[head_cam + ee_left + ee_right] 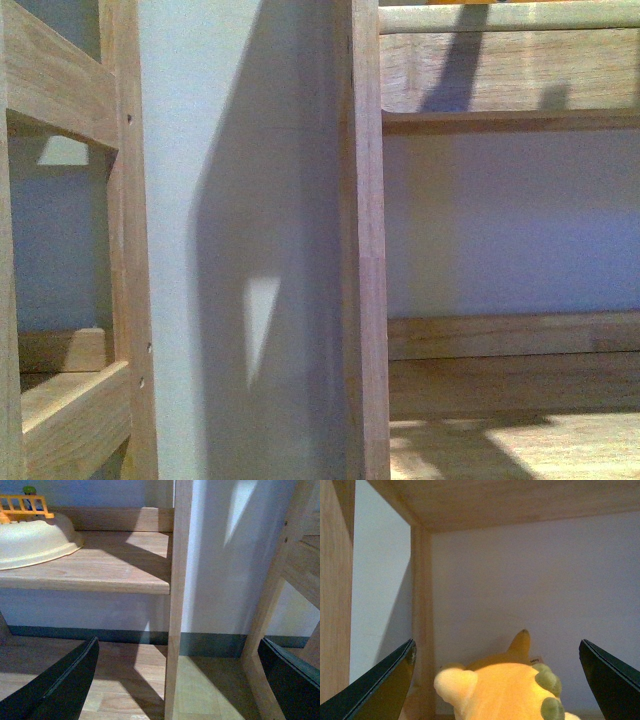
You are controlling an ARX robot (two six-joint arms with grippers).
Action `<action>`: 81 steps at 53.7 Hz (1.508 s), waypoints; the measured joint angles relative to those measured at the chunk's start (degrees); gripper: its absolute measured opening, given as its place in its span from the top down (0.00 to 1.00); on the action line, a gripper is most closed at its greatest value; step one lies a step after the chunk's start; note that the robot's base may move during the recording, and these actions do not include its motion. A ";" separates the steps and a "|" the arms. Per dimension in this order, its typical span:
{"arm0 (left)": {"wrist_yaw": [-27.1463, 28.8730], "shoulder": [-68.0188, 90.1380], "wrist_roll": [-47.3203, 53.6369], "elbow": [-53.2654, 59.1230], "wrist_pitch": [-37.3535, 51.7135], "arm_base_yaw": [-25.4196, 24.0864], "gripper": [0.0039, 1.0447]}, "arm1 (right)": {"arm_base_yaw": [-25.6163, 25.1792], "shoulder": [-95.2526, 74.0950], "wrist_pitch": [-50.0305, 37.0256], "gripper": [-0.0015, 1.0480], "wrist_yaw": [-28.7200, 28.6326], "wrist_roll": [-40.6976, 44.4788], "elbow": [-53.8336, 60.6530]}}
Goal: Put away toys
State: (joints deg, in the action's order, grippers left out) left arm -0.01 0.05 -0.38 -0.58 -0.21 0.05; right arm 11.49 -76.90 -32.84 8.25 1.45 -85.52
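Note:
The orange-yellow plush toy [495, 692] shows in the right wrist view, inside a wooden shelf compartment against the pale back wall, with a pale stub, greenish pads and a pointed orange tip. My right gripper [497, 680] is open, its dark fingers [380, 685] wide on either side of the plush and not touching it. My left gripper [182, 680] is open and empty, low over the wooden floor, with a shelf upright [175, 630] between its fingers [65, 680]. Neither gripper shows in the front view.
Wooden shelf uprights [365, 250] and boards [510, 70] fill the front view close up, with a white wall behind. In the left wrist view a cream bowl-shaped toy with an orange fence [30, 535] sits on a low shelf [110, 570]. A second frame [280, 605] stands beside it.

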 joint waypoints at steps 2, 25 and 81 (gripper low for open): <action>0.00 0.00 -0.02 0.00 0.00 0.00 0.06 | -0.15 0.98 -0.28 0.06 0.20 0.09 0.79; 0.00 0.00 0.00 0.00 0.00 0.00 0.06 | -9.88 23.30 2.69 0.06 0.87 -1.73 20.31; 0.00 0.00 0.00 0.00 0.00 0.00 0.06 | -10.21 65.81 22.10 0.06 2.01 -14.12 73.20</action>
State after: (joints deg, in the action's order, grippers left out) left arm -0.01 0.05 -0.38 -0.58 -0.21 0.05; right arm 1.28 -11.09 -10.74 10.26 -12.67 -12.32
